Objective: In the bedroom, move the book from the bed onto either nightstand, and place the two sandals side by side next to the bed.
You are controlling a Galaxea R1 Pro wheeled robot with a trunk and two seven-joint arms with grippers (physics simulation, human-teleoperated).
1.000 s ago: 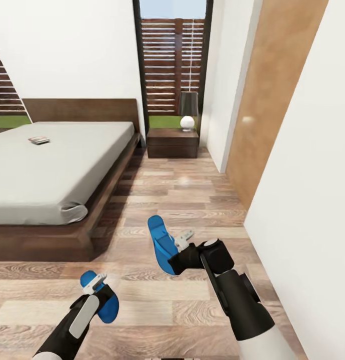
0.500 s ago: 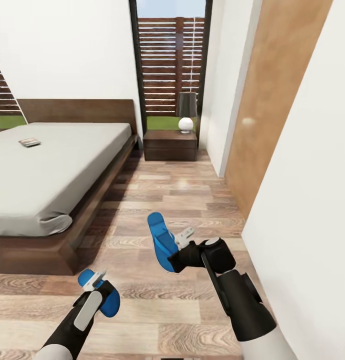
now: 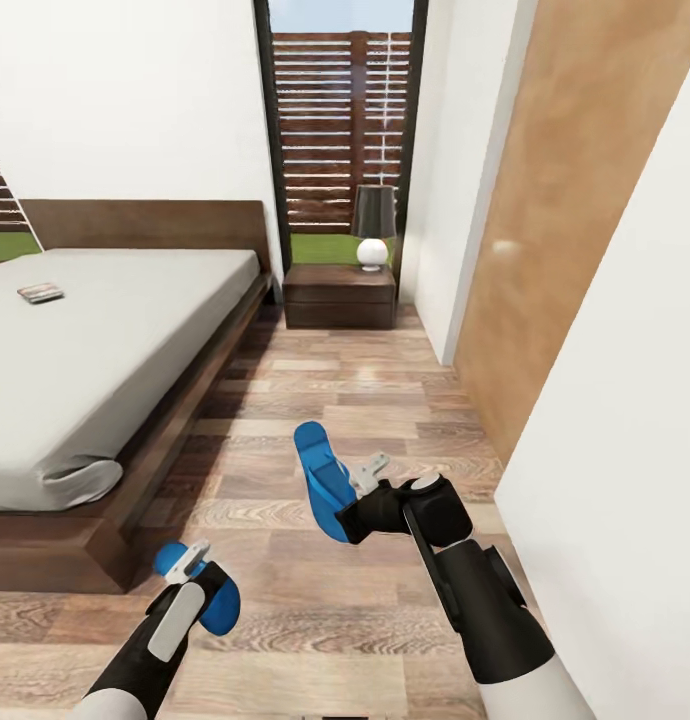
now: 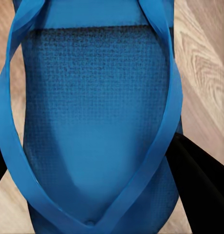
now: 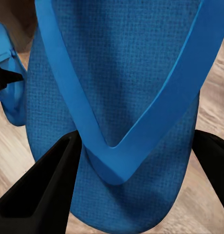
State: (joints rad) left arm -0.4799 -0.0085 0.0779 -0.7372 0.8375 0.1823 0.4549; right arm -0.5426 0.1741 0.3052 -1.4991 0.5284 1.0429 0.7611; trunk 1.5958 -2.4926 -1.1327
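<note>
Two blue sandals carried for placing beside bed (image 3: 105, 350): left pincer (image 3: 190, 568) pinches one (image 3: 210, 600), right pincer (image 3: 360, 490) other (image 3: 320, 480); book (image 3: 40, 293) on mattress.

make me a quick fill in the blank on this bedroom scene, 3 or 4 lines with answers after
1. Each hand, left hand and right hand, is shut on a blue ____.
2. The book lies on the ____.
3. On the nightstand stands a ____ with a black shade.
4. The floor is made of ____ planks.

Missing words: sandal; bed; lamp; wood
</note>
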